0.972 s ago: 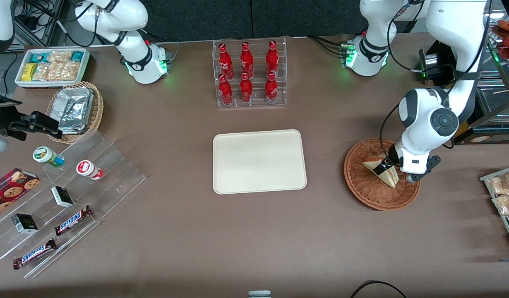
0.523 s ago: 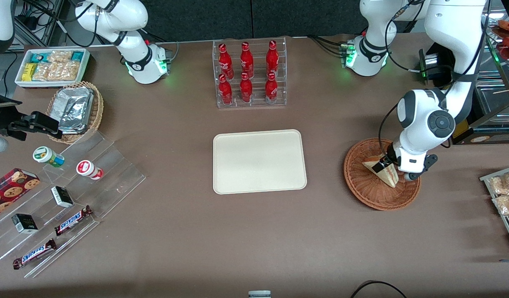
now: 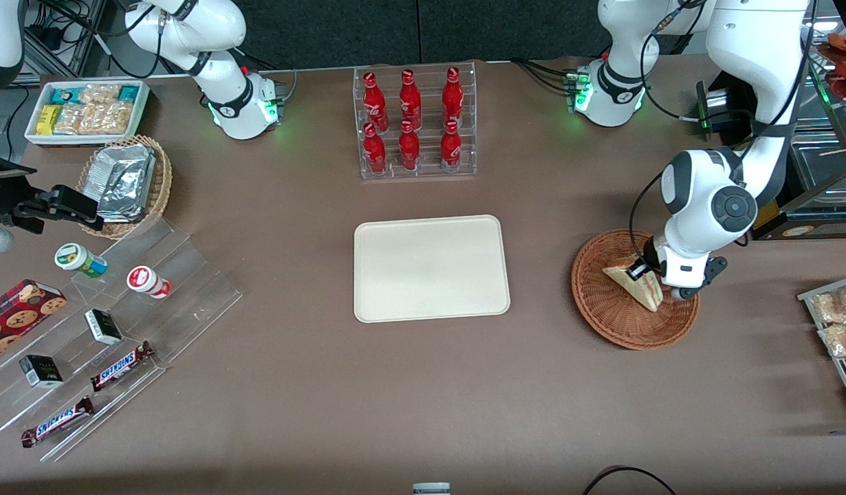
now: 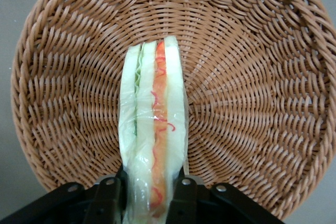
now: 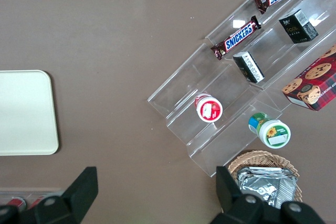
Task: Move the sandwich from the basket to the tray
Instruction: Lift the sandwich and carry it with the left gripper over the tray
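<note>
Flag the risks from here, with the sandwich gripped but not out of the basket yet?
1. The gripper is shut on one end of the sandwich only; the long free end could sag or swing during the lift.
2. The wrap looks like slick film, so the sandwich might slip between the fingers.
3. The sandwich is low in the basket; sideways travel toward the tray before lifting may catch the rim.

Six red cola bottles point(image 3: 413, 120) in clear acrylic rack point(image 3: 416, 172), mid-table, farthest from front cam. Toward parked arm's end: white bin w/ snack packets point(image 3: 86, 110), tan wicker basket w/ foil packets point(image 3: 124, 182), clear stepped display point(image 3: 189, 302) w/ two small cups point(image 3: 148, 282), two Snickers bars point(image 3: 120, 364), dark boxes, cookie box point(image 3: 17, 316).
</note>
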